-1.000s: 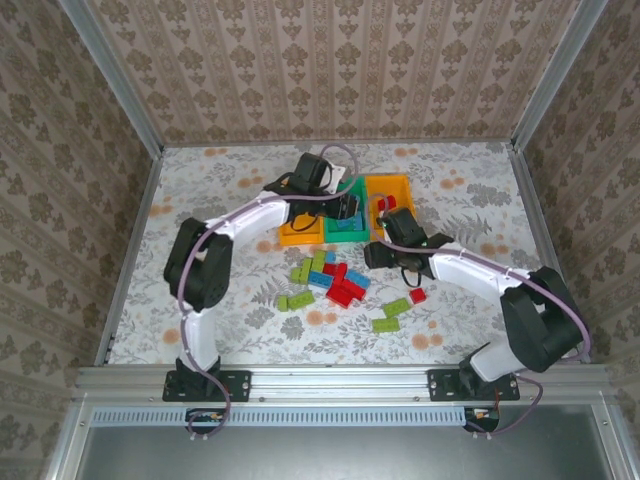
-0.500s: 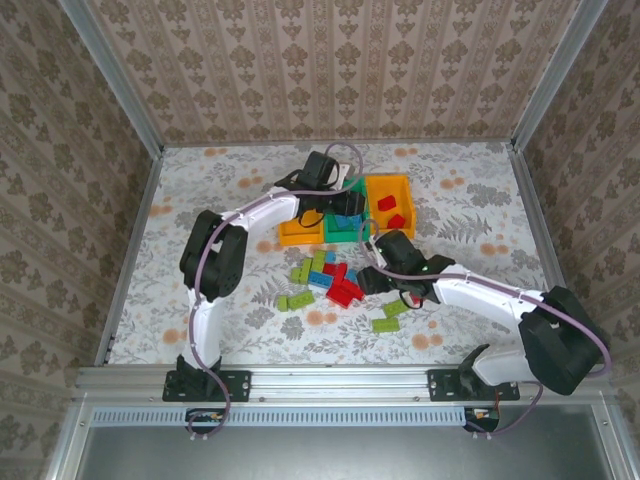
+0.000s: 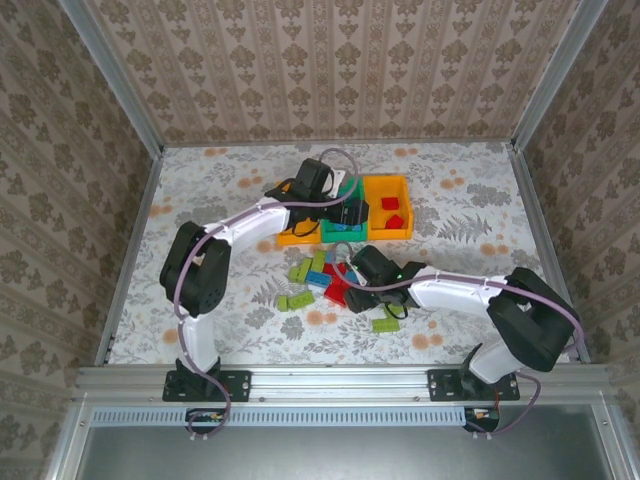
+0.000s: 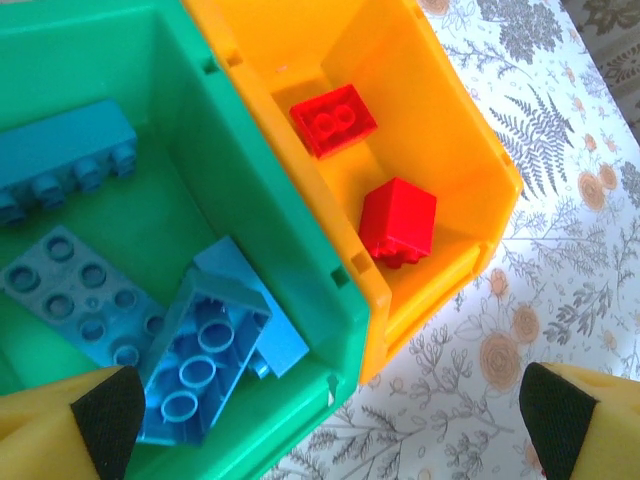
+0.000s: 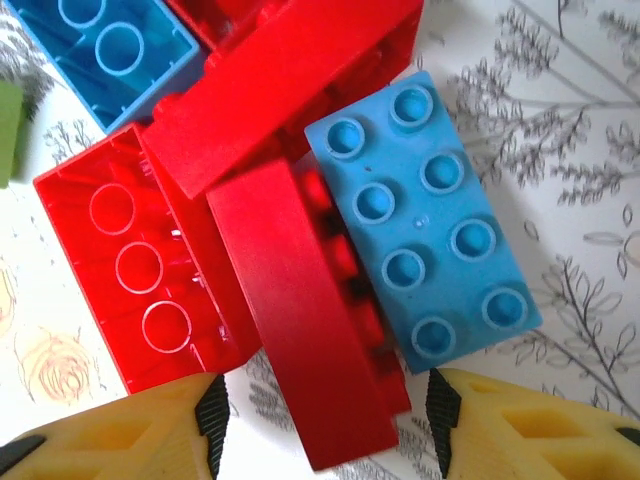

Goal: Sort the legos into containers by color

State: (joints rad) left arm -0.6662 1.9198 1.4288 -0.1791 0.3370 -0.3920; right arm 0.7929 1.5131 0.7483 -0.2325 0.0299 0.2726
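Nearest us, around the middle of the table, sits the loose pile of legos (image 3: pixel 322 280). Our right gripper (image 5: pixel 328 415) is down over it, jaws partly open and holding nothing, one finger on each side of a long red brick (image 5: pixel 300 330). A blue brick (image 5: pixel 425 225) lies right beside it and more reds crowd the other side. So we reckon the trick is to centre on that brick, go low and close slowly, so the fingers slip into the gaps instead of pinching a neighbour.

Further back, toward the far edge, our left gripper (image 4: pixel 330 415) hangs wide open and empty over the green bin (image 4: pixel 290 215), which holds blues. The orange bin (image 4: pixel 440 110) touching it has two reds, so that's where this one should go.
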